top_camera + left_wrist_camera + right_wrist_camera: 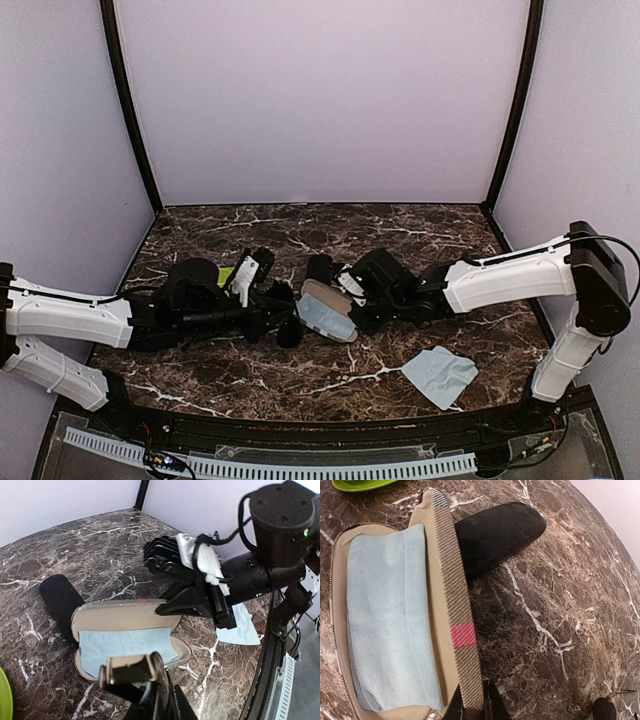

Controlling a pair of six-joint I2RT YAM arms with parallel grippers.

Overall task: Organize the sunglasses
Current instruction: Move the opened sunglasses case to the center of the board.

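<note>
**A:** What sits closest in the left wrist view?

**B:** The left hand (162, 702), at the bottom edge, appears clenched on a folded pair of dark-lensed, thin wire-framed sunglasses (127, 671). They hang just above the near rim of an open, oblong striped case (125, 615) with tan lining. A light blue cloth (125, 645) lies flat in its tray. I can find no second pair in any view.

**A:** How should the glasses go in?

**B:** My judgement is to lower them lengthwise onto the cloth, level with the tray and with the lenses clear of the rim. The left hand should release only once they rest inside. A tilted pair could catch the near edge or stop the lid from closing.

**A:** What holds the case open?

**B:** The right hand (472, 707), reaching in from the far side, is pinched shut on the lid's brown and black striped rim, a little along from a pink tag. It holds the lid upright, and its arm stretches low over the dark marbled worktop (560, 605).

**A:** And beyond that?

**B:** A closed, oblong black case (500, 530) lies just beside the lid's outer face. A lime green object (365, 484) shows at the frame edge, too cropped to name. From above, a loose cloth (440, 375), also light blue, lies near the right arm, well apart from the striped case.
</note>
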